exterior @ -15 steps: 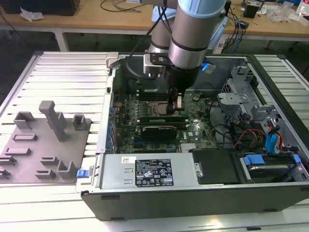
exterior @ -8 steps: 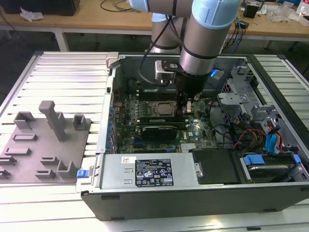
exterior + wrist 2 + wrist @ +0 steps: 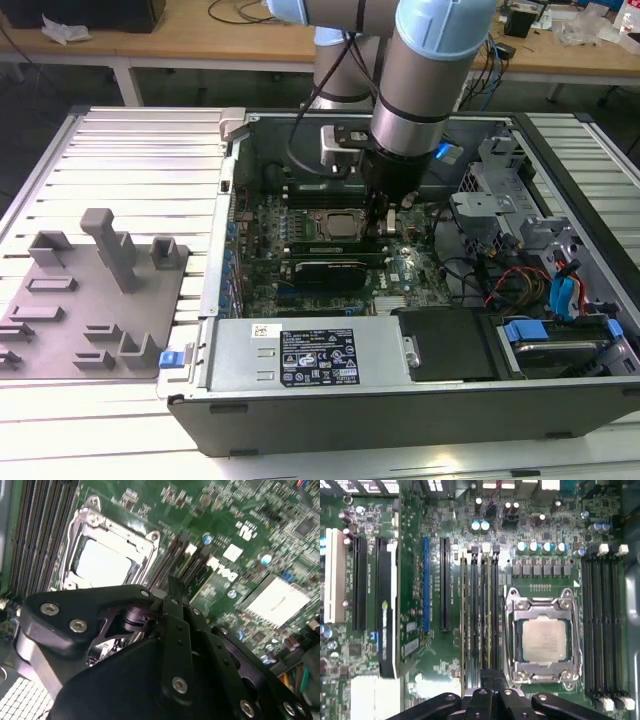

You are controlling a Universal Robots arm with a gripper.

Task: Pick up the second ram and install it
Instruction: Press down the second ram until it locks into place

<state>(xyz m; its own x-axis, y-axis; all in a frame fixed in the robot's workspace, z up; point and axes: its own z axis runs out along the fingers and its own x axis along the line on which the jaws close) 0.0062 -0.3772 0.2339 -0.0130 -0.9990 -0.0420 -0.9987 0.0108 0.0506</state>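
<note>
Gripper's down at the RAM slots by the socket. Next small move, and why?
Likely a short, straight press down. The gripper sits over the slots beside the processor socket, in line with the second ram standing in one of them. Whether it is fully seated cannot be told.

Arm (image 3: 420, 90) vertical, gripper (image 3: 384, 222) pointing straight down.
</note>
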